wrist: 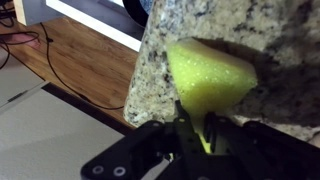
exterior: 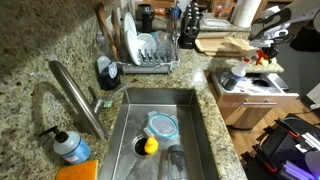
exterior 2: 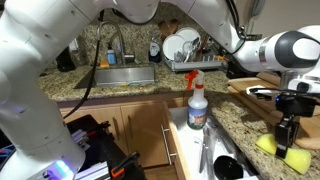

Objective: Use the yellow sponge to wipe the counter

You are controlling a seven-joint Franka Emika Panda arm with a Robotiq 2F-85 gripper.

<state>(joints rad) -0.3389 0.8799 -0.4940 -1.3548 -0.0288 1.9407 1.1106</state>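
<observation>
Yellow sponge (wrist: 212,72) flat on the speckled granite counter (wrist: 265,25) close to its edge, gripper (wrist: 205,138) across the sponge's middle, jaws seemingly pinching it between them though the view is blurred, spray bottle (exterior 2: 196,105) standing well apart.

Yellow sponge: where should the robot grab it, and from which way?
Probably across its middle, from straight above. The yellow sponge lies flat on the counter, so its underside should stay free for wiping; the gripper pinches it that way.
</observation>
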